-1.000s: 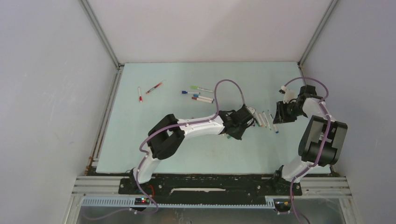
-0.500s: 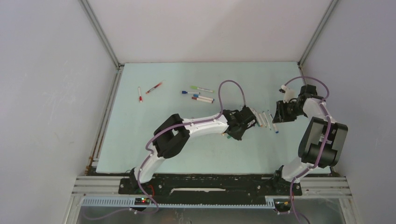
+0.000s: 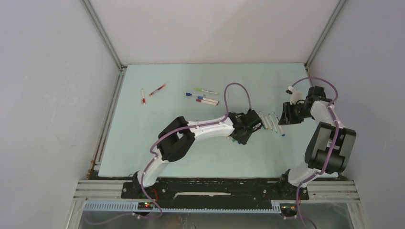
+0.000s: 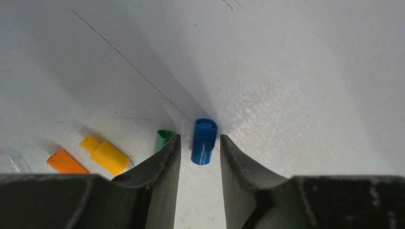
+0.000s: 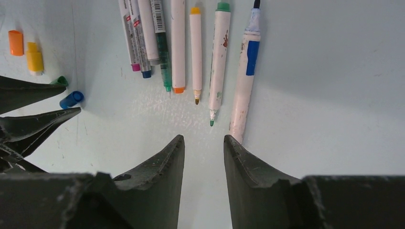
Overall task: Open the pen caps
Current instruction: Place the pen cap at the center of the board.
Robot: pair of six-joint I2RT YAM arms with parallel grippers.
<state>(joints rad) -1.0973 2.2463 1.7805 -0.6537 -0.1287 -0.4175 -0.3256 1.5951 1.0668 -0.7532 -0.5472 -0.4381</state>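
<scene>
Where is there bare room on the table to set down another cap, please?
Bare: the near table in front of the row of pens, and the far strip behind the pen cluster. Crowded: around that row and the loose caps beside it.

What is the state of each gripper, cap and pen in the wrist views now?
left gripper: open, fingers either side of the blue cap.
right gripper: open, empty.
blue cap: off its pen, lying on the table.
green cap: off, lying loose.
yellow cap: off, lying loose.
orange cap: off, lying loose.
pens: lying side by side, two tips bare.
</scene>
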